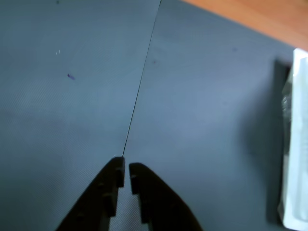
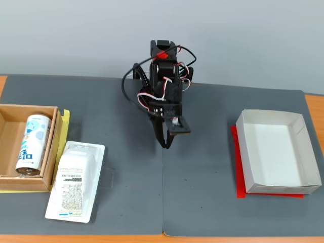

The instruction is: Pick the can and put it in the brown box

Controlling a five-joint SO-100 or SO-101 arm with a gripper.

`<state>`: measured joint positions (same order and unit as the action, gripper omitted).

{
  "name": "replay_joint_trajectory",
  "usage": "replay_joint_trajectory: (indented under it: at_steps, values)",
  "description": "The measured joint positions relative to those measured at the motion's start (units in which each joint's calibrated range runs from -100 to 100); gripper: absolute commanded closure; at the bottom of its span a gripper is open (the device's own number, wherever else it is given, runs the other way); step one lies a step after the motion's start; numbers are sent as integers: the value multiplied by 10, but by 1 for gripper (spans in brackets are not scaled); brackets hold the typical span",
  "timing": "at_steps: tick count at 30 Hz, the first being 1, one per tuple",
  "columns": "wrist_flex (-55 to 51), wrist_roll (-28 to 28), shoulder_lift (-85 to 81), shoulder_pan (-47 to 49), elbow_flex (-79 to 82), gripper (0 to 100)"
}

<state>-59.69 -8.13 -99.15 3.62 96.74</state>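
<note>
Gripper [image 1: 126, 174] at six o'clock, black, entering from the bottom edge, jaws nearly together with a thin slit between the tips, nothing held. Beneath, grey mats [image 1: 72, 106] covering the bench, their seam [image 1: 142, 82] running from twelve o'clock down to the gripper tips. At one o'clock, a strip of bare orange bench [image 1: 260, 17]. At three to four o'clock, a white plastic packet [image 1: 294, 144], blurred and cut off by the right edge.

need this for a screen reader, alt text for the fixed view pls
A white and light-blue drink can lies inside a shallow brown cardboard box at the left of a dark grey mat. A black robot arm's gripper hangs mid-mat, holding nothing, between a flat white barcode packet and an empty white paper box.
</note>
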Motion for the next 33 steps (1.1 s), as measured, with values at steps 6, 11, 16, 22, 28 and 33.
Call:
replay_joint_trajectory:
  at_steps: [6, 11, 16, 22, 28, 33]
  values:
    - [-28, 61, -1, -1, 2, 99]
    - [-135, 69, -1, -1, -12, 99]
    - [-148, 71, -1, 4, -13, 99]
    - [-148, 71, -1, 6, -13, 99]
    - [-148, 71, -1, 7, -13, 99]
    - [-148, 71, -1, 7, -13, 99]
